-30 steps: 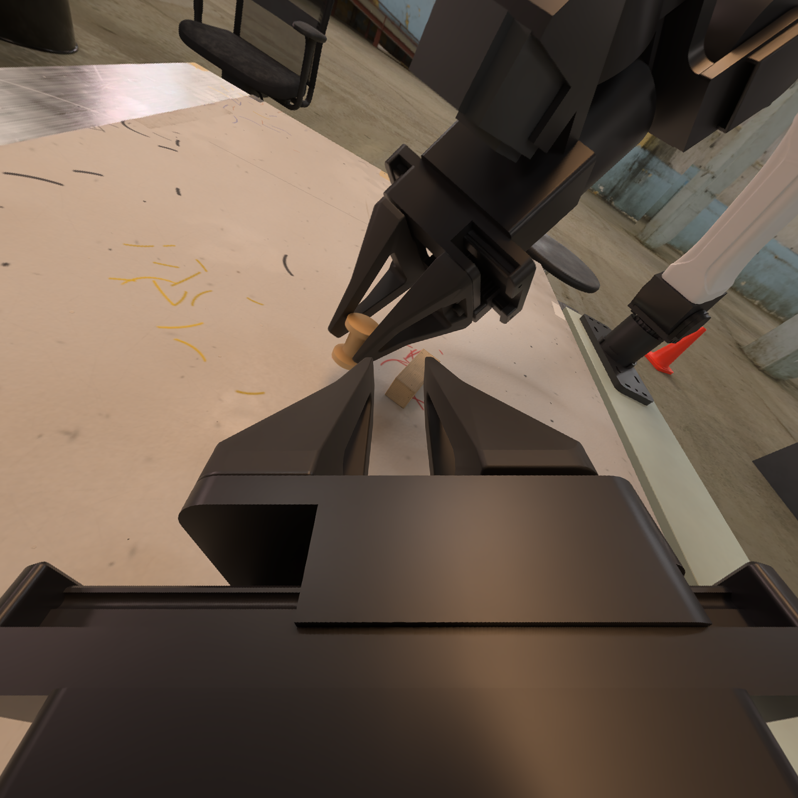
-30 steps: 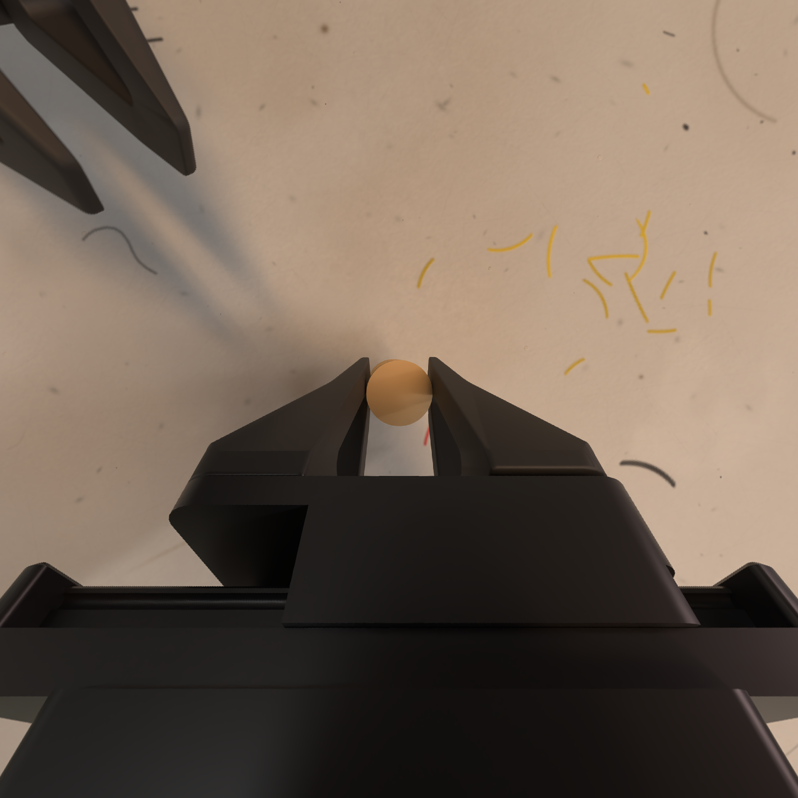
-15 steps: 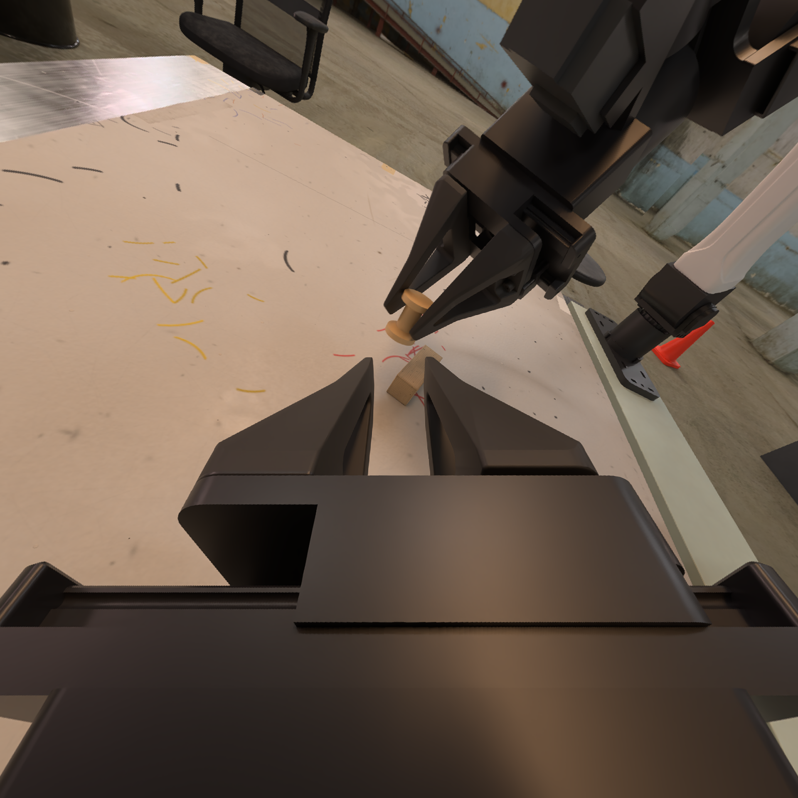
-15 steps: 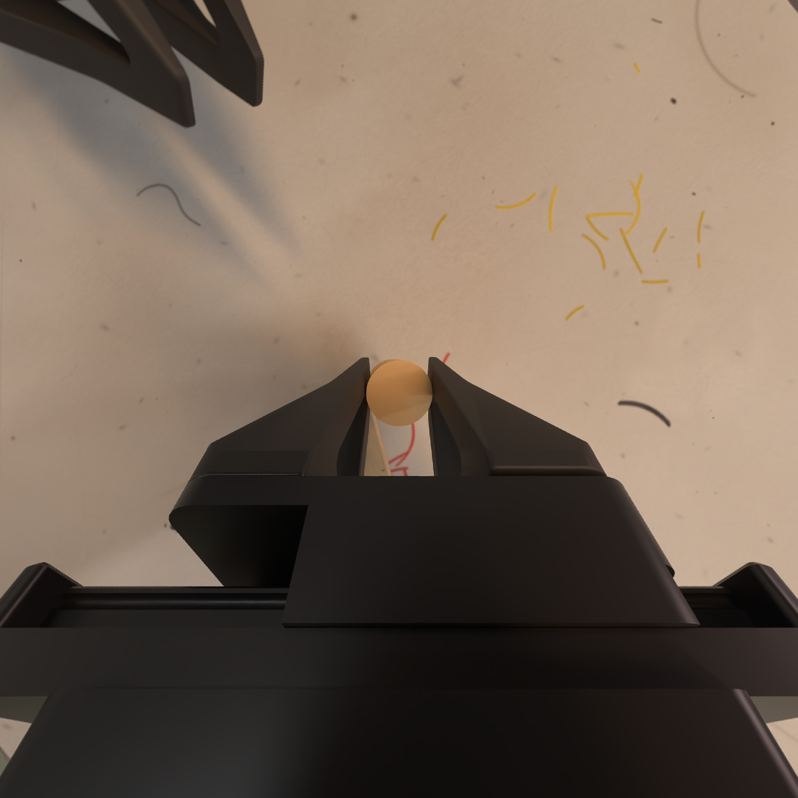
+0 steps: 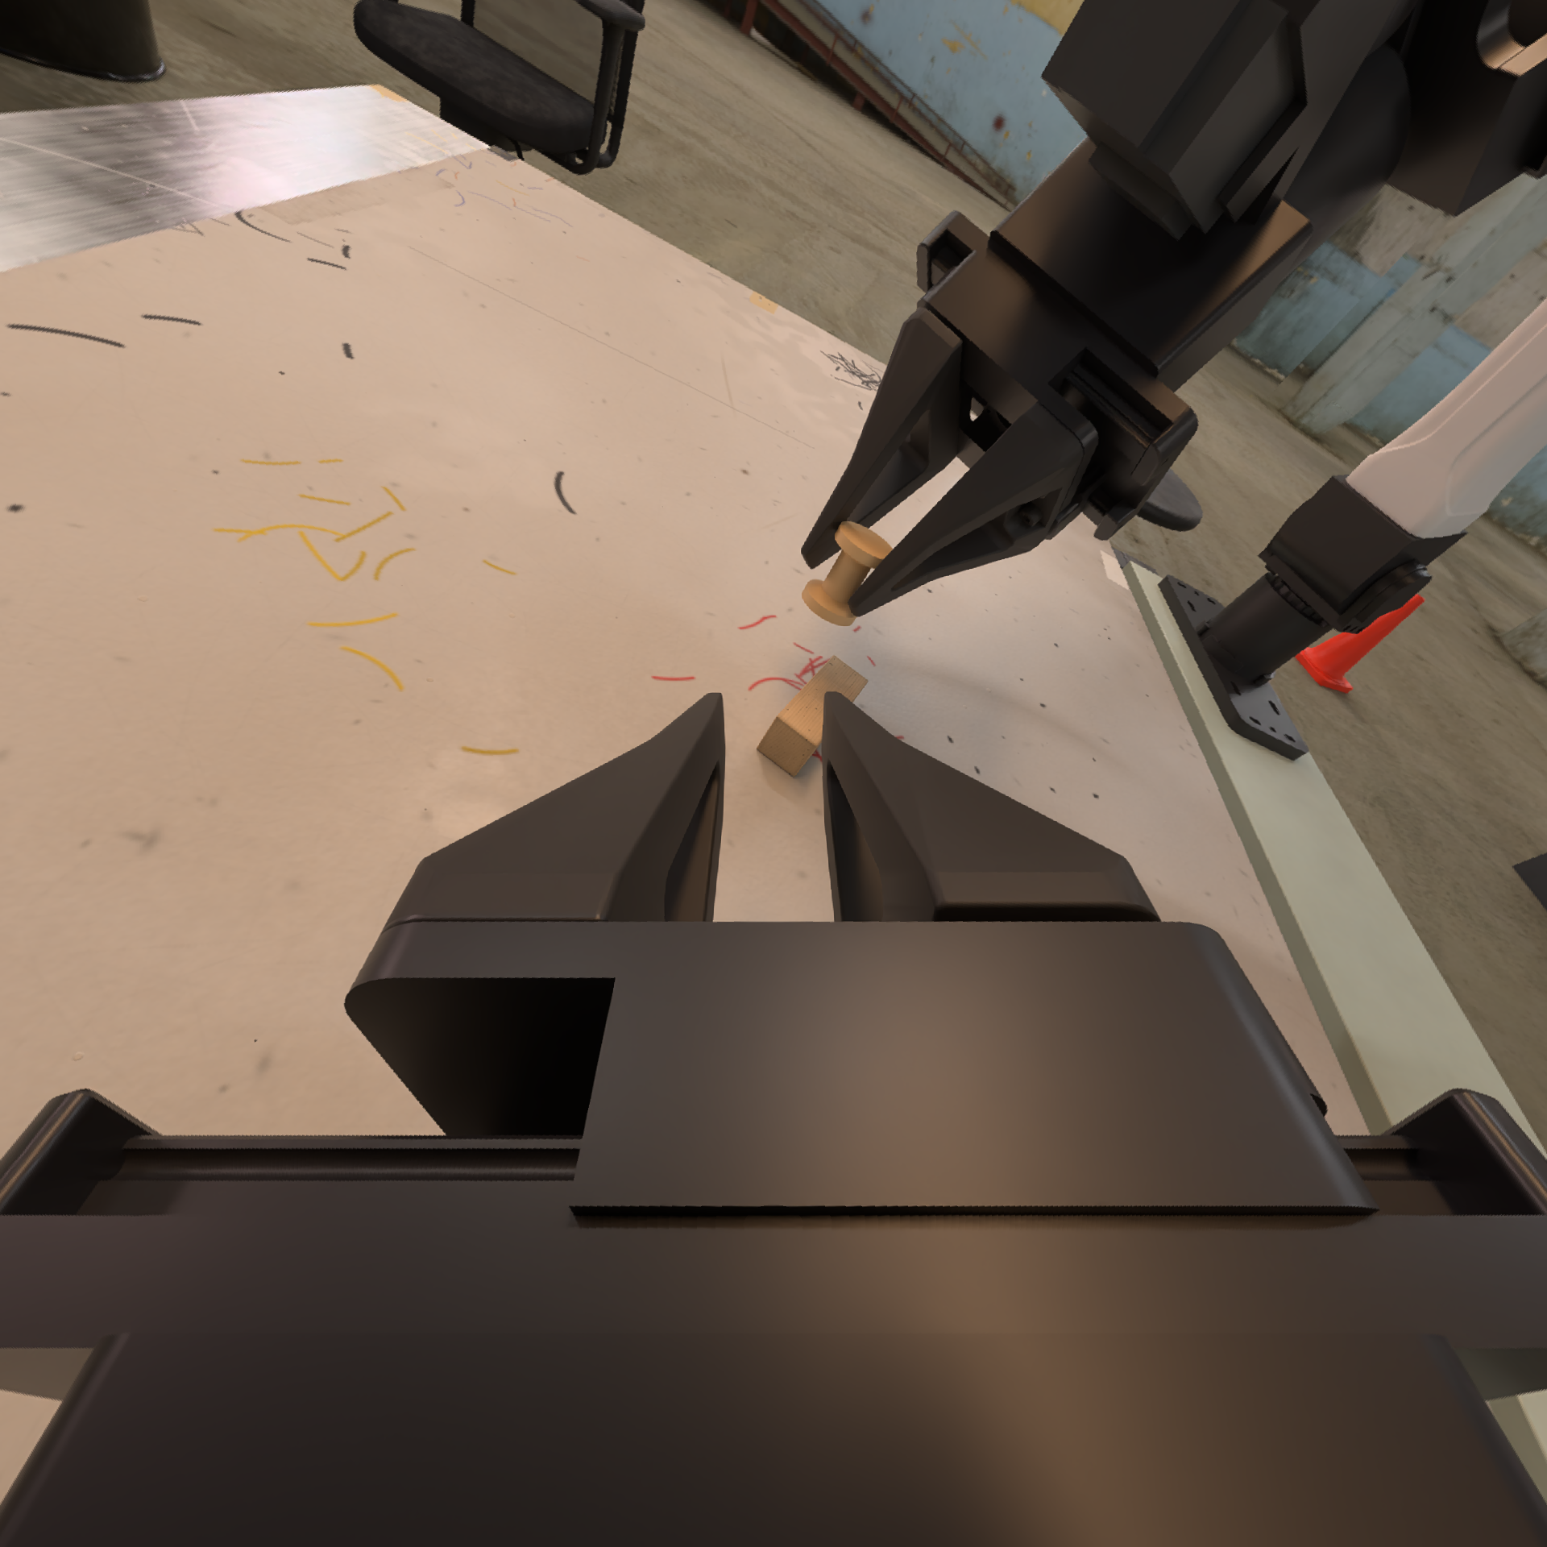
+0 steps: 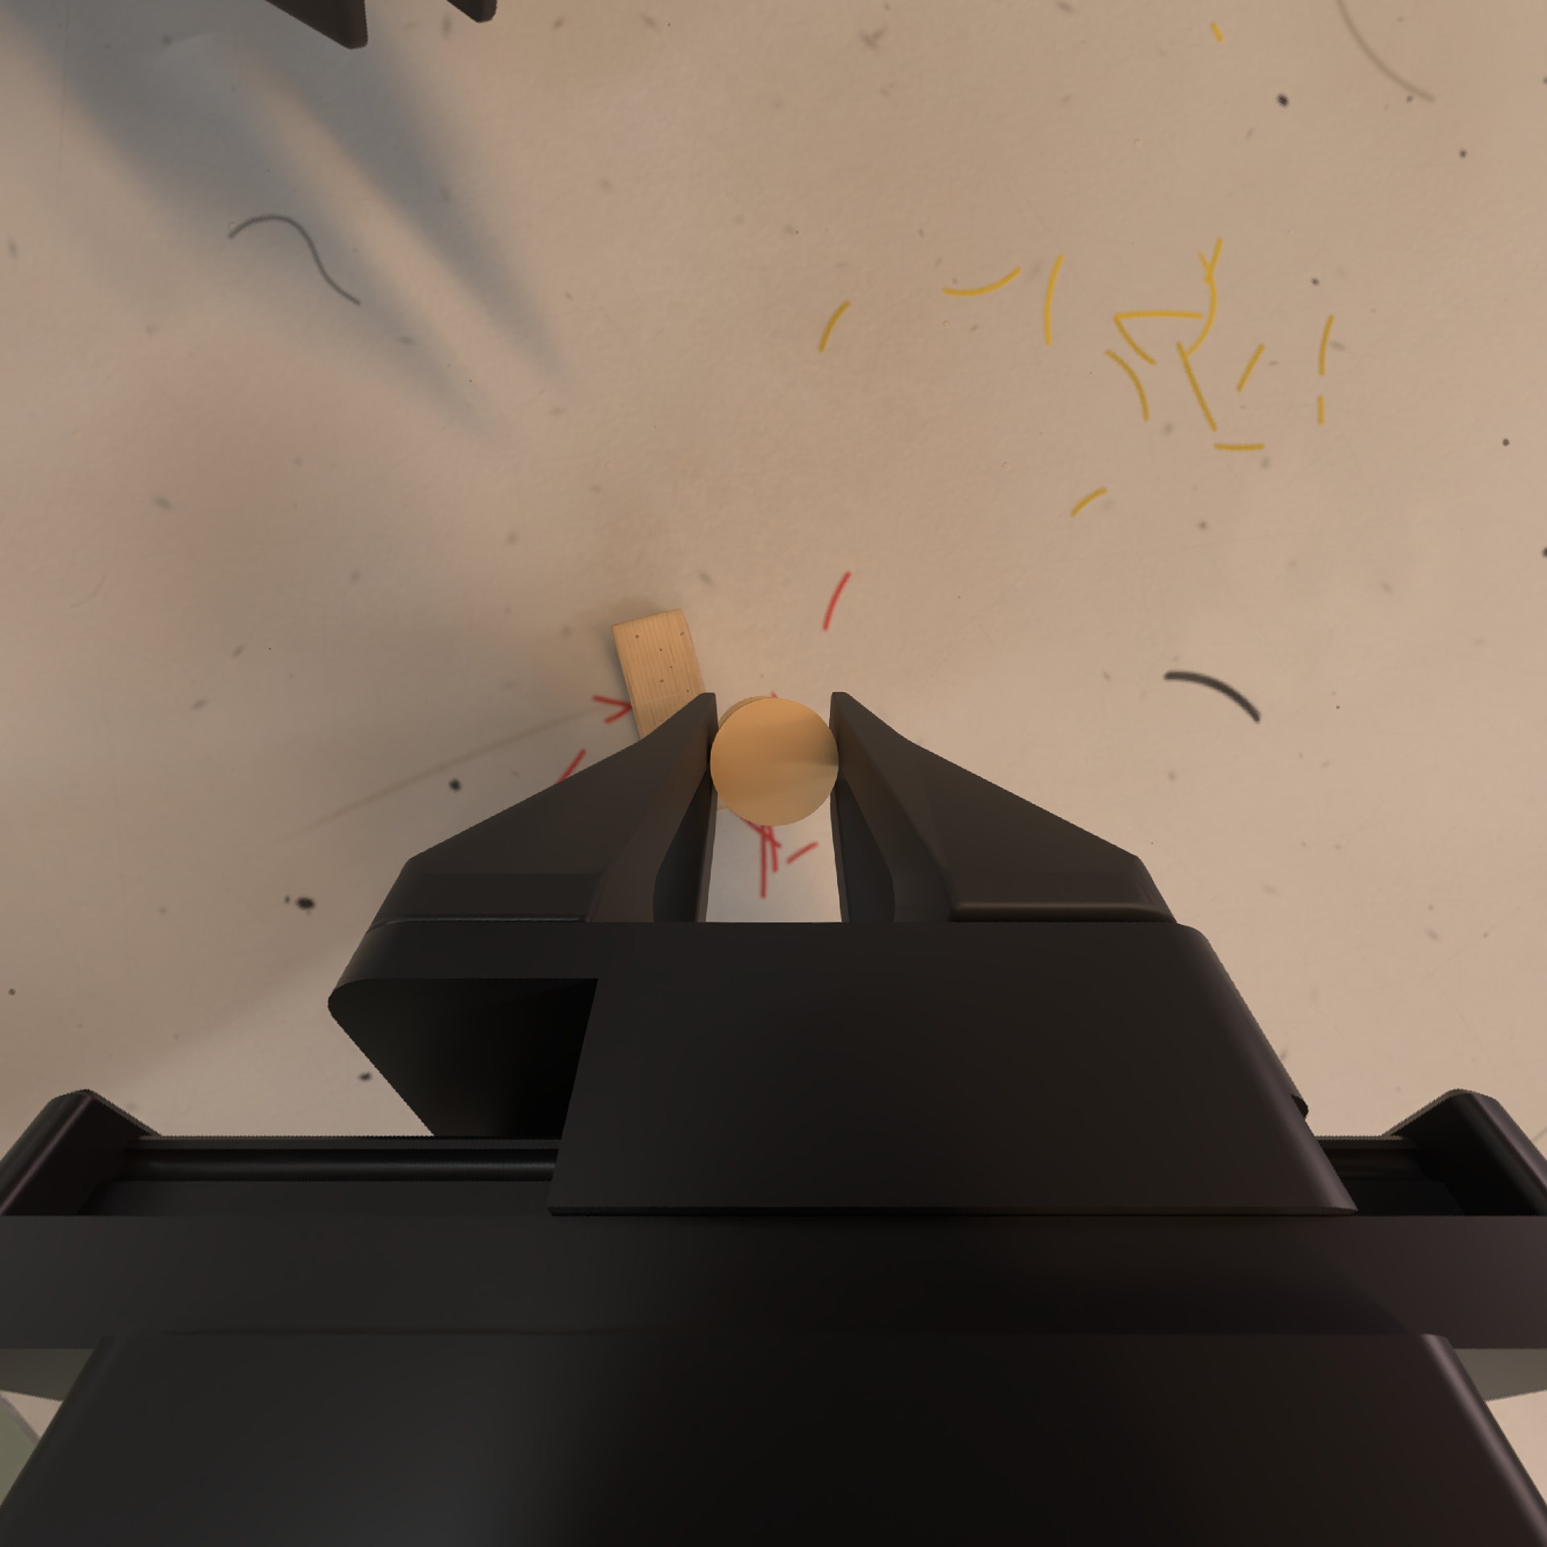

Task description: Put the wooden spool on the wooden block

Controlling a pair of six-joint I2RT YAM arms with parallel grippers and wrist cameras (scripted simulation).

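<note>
The wooden spool [image 5: 845, 569] is held off the table between the fingers of my right gripper [image 5: 829, 578], just beyond and above the wooden block [image 5: 804, 724]. The block is a small pale bar that lies flat on the beige table among red marks. In the right wrist view the right gripper [image 6: 774, 703] is shut on the spool [image 6: 774, 762], seen end-on as a round disc. The block [image 6: 657, 670] lies just left of its left fingertip, partly hidden by it. My left gripper [image 5: 772, 720] is open with a narrow gap and empty, short of the block.
A black office chair [image 5: 502, 84] stands beyond the table's far edge. A metal sheet [image 5: 167, 159] lies at the far left. The table's right edge [image 5: 1306, 879] runs past the right arm's base plate [image 5: 1247, 703] and an orange cone [image 5: 1356, 645]. The left gripper's fingertips [image 6: 335, 17] show at the top left.
My right gripper has lifted the spool off the table and carried it to the right toward the block. The block has come into the right wrist view. The left gripper has not moved.
</note>
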